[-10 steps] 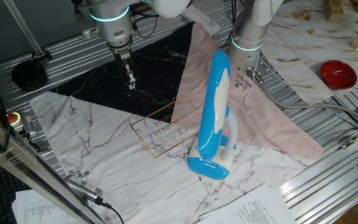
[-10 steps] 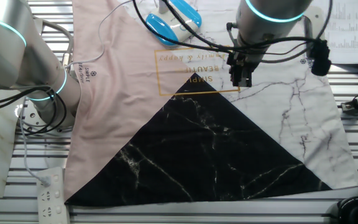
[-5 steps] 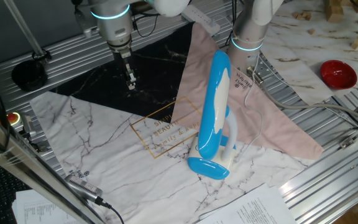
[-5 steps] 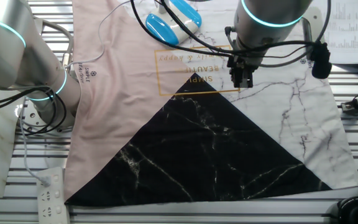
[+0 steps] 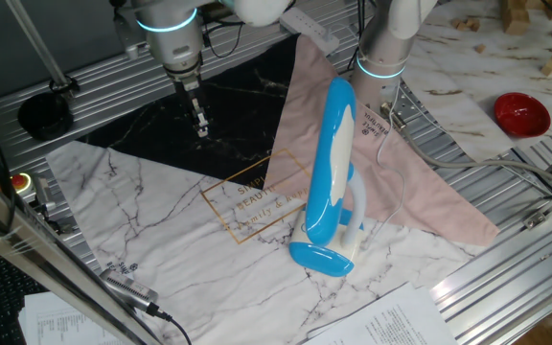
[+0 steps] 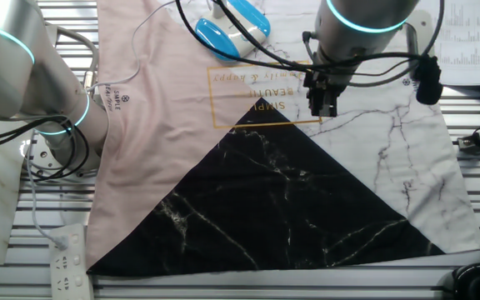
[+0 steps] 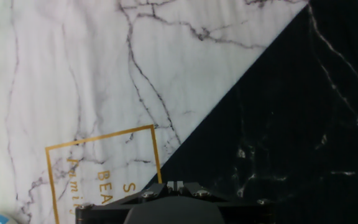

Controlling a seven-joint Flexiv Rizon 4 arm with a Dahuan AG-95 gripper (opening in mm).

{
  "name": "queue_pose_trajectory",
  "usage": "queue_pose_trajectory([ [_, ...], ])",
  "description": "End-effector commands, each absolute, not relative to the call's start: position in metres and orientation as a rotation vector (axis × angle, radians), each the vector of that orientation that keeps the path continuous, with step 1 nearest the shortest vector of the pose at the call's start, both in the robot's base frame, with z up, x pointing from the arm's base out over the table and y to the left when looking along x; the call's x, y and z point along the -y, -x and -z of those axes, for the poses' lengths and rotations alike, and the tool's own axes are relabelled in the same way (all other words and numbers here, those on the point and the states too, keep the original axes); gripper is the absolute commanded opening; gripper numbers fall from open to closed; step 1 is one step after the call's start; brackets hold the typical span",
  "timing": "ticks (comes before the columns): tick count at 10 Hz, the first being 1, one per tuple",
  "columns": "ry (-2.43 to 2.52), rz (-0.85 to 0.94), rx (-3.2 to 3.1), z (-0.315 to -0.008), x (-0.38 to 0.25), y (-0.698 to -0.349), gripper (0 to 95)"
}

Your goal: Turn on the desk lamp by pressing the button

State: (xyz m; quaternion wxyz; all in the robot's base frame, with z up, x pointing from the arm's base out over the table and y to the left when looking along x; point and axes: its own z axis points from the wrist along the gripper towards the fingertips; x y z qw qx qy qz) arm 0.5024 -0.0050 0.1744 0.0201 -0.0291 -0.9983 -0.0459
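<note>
Hovering above the black triangle of one marble-print cloth [image 5: 161,249] with white, black and pink sections: one two-finger gripper [image 5: 200,126], in the upper left of one fixed view and upper middle of the other [image 6: 322,106], well apart from the lamp. Jaws closed on nothing: fingertips together in the first fixed view, and only the gripper body's edge visible at the bottom of the hand view. Standing right of centre in the first fixed view: one glossy bright-blue and white plastic folding desk lamp [image 5: 330,163], long oblong head raised and tilted, white looped neck behind it, oval blue base resting on the white marble section near the lower edge of the cloth. Same lamp cropped at the top edge of the other fixed view [image 6: 227,25], and only a sliver of blue at the bottom left corner of the hand view. Printed near the cloth's middle: one gold rectangle with lettering [image 7: 104,168]. Sitting at the upper right on a separate marbled surface: one red bowl [image 5: 521,113]. Lying at the bottom edge: two printed paper sheets [image 5: 401,321].
</note>
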Motion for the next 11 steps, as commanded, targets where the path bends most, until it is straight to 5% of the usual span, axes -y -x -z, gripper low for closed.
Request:
queue_pose_trajectory([
  [1,0.059,0.159,3.075,-0.186,0.022,-0.500,0.0],
  [6,0.002,0.154,3.045,-0.218,0.103,-0.522,0.0],
  [11,-0.041,0.122,3.075,-0.193,0.133,-0.543,0.0],
])
